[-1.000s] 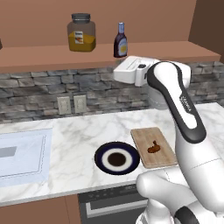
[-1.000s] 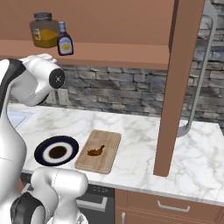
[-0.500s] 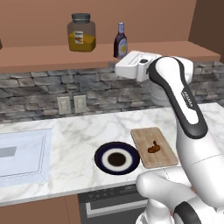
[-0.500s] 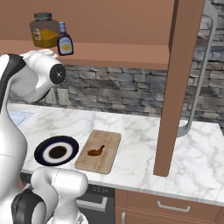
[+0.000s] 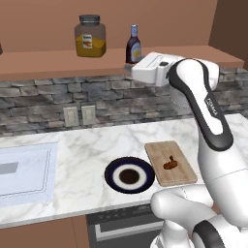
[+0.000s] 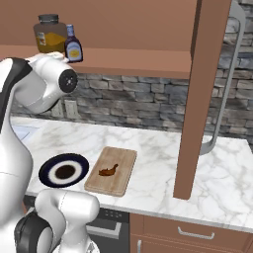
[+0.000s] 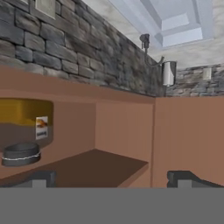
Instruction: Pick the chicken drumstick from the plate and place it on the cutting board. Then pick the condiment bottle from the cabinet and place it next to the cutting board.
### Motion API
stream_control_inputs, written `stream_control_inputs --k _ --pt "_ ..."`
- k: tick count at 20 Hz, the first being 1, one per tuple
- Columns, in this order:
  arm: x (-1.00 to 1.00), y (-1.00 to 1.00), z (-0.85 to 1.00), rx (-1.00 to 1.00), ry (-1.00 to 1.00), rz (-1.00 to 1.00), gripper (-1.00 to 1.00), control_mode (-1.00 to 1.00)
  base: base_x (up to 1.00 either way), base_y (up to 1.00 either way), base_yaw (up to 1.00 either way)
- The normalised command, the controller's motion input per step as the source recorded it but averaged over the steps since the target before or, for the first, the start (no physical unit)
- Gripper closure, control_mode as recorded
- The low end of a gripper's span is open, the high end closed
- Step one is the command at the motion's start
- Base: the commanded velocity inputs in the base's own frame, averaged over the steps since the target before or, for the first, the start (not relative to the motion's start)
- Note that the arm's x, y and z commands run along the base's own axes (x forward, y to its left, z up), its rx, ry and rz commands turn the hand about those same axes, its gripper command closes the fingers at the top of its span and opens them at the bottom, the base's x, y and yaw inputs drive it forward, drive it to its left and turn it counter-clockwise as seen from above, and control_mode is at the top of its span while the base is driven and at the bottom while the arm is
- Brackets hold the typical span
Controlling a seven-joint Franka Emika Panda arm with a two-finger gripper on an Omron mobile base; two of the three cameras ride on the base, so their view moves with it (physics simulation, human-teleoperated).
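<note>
**Arm lifts up to the shelf for the bottle**

The drumstick now lies on the cutting board, so the first job looks done. The plate sits just beside the board on the white surface, with nothing on it.

In the last second the arm has gone higher. The claw has come up from under the shelf to the same height as it. Its two tips stand wide apart and it holds nothing.

The bottle stands on the shelf, right behind the robot's hand. The big orange jar stands a bit away to one side. In the hand view the jar looks upside down because the hand is flipped over.

Next, I think, the claw must line up with the bottle and not the jar.
</note>
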Motion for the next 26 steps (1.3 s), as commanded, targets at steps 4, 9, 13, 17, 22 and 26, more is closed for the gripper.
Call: stream_control_inputs --k 4,9,13,17,22,26 --pt "0.0 -0.12 0.1 0.0 0.0 -0.03 -1.0 -1.0 0.0 0.0 0.0" --pt "0.0 -0.11 0.06 0.0 0.0 -0.03 -1.0 -1.0 0.0 0.0 0.0" --pt "0.0 -0.11 0.04 0.0 0.0 -0.03 -1.0 -1.0 0.0 0.0 0.0" --pt "0.0 -0.11 0.02 0.0 -0.01 -0.03 -1.0 -1.0 0.0 0.0 0.0" --pt "0.0 -0.12 0.01 0.02 -0.03 -0.01 -1.0 -1.0 0.0 0.0 0.0" --pt "0.0 -0.14 0.0 0.04 -0.01 0.0 -1.0 -1.0 0.0 0.0 0.0"
